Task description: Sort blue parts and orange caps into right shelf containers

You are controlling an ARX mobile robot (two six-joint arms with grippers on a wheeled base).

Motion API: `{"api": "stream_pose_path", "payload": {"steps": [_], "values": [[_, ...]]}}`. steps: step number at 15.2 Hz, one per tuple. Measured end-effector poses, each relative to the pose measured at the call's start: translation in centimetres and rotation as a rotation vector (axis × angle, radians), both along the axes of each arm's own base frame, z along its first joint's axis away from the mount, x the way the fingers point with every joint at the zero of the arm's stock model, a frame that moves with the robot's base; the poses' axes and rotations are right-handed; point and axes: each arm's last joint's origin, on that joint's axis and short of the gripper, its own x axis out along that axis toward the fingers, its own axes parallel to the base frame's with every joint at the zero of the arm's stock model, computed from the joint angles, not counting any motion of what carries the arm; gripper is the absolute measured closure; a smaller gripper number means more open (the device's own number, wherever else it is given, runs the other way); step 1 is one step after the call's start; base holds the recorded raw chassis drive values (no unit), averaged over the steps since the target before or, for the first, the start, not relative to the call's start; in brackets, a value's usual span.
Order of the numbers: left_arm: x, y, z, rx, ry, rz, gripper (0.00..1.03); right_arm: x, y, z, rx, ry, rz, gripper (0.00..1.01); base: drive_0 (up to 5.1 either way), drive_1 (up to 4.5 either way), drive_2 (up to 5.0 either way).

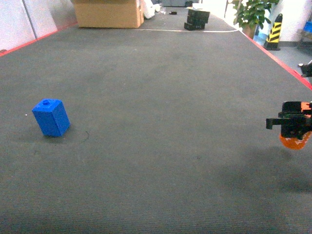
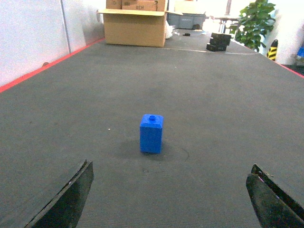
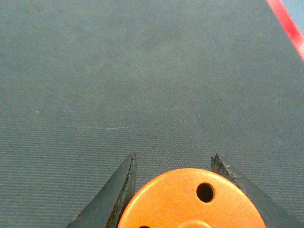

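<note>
Seen across a wide dark grey mat (image 1: 161,97) edged in red: a brown cardboard box (image 1: 108,13) at the far end, a stack of black blocks (image 1: 197,19) to the right of the box, a potted plant (image 1: 253,12) further right again, and a yellow-and-black striped post (image 1: 274,32) beside the plant, all well apart from the work in the foreground. Nothing on the mat between the box and the blue part (image 1: 51,117), standing alone far in front of the box on the left side, upright on its base, long axis vertical though leaning slightly in the head view, round knob on the top face pointing up. Same blue part (image 2: 152,133) caught square-on from the left wrist, one narrow face toward the camera, straight ahead of the left gripper (image 2: 171,202) and well clear of it, black fingers (image 2: 66,199) spread wide with only mat between them. Far off to the right of the box, at the picture's edge, the right gripper (image 1: 292,127) raised above the mat, casting a shadow below, and pinching the orange cap (image 1: 295,140). From the right wrist, flat top of the orange cap (image 3: 190,199) facing the camera, one small hole visible near its edge, black fingers (image 3: 118,190) pressed against either side; long axis running roughly toward the lens, printed side not visible.
</note>
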Motion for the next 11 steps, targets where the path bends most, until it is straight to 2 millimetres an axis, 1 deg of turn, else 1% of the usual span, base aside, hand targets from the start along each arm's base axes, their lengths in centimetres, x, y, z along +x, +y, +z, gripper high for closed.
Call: {"api": "stream_pose_path", "payload": {"steps": [2,3,4,5,6,7,8,9,11], "values": [[0.0,0.0,0.0,0.0,0.0,0.0,0.05,-4.0,0.3,3.0,0.004,-0.081,0.013,0.59,0.0,0.0,0.0],[0.0,0.0,0.0,0.0,0.0,0.0,0.05,-6.6,0.4,4.2,-0.002,-0.112,0.005,0.59,0.0,0.0,0.0],[0.0,0.0,0.0,0.0,0.0,0.0,0.05,-9.5,0.7,4.8,-0.012,-0.104,0.002,0.59,0.0,0.0,0.0],[0.0,0.0,0.0,0.0,0.0,0.0,0.05,-12.4,0.9,4.8,-0.022,-0.091,0.004,0.59,0.0,0.0,0.0],[0.0,0.0,0.0,0.0,0.0,0.0,0.05,-14.2,0.8,4.8,-0.054,-0.119,-0.019,0.59,0.0,0.0,0.0],[0.0,0.0,-0.2,-0.004,0.06,0.031,0.05,-14.6,0.8,5.2,-0.064,-0.142,-0.029,0.59,0.0,0.0,0.0],[0.6,-0.4,-0.2,-0.004,0.173,0.085,0.05,-14.5,0.8,5.4,-0.072,-0.152,-0.033,0.59,0.0,0.0,0.0],[1.6,-0.6,0.1,0.006,0.207,0.083,0.05,-14.5,0.8,5.2,-0.08,-0.14,-0.031,0.59,0.0,0.0,0.0],[4.6,-0.4,0.5,0.01,0.239,0.078,0.05,-14.5,0.8,5.2,-0.081,-0.14,-0.03,0.59,0.0,0.0,0.0]]}}
